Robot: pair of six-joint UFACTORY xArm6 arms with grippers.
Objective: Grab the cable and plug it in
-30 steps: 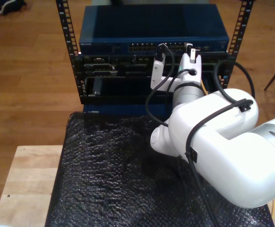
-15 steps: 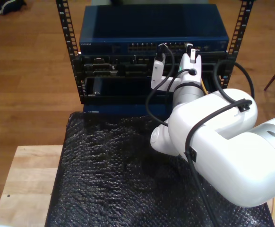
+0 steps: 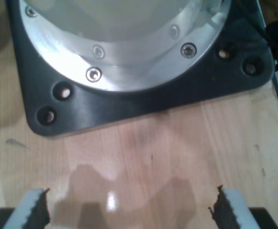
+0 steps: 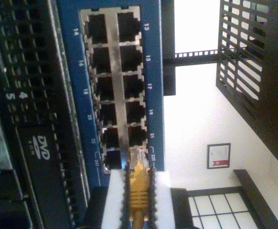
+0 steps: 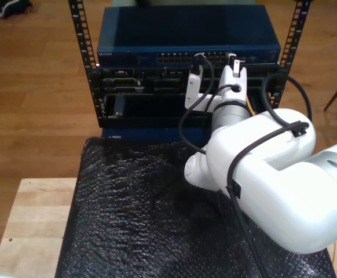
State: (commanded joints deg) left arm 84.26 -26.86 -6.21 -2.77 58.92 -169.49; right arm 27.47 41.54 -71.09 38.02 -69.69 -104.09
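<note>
Pale wooden counter [image 5: 32, 226] under a black cover, with a rack on the floor behind it.

A black, crinkled, bubble-textured sheet [image 5: 134, 214] lies over most of the counter, leaving bare wood at the exterior view's left. In the first wrist view, a black base plate [image 3: 144, 102] carrying a round metal flange [image 3: 124, 43] sits flat on light wood. Behind the counter, a black equipment rack [image 5: 83, 52] holding a blue network switch [image 5: 186, 35] stands on the brown wood floor [image 5: 35, 98].

We are in a lab — equipment rack [image 5: 186, 63] at twelve o'clock, wooden bench [image 5: 32, 226], wood floor [image 5: 35, 87].
</note>
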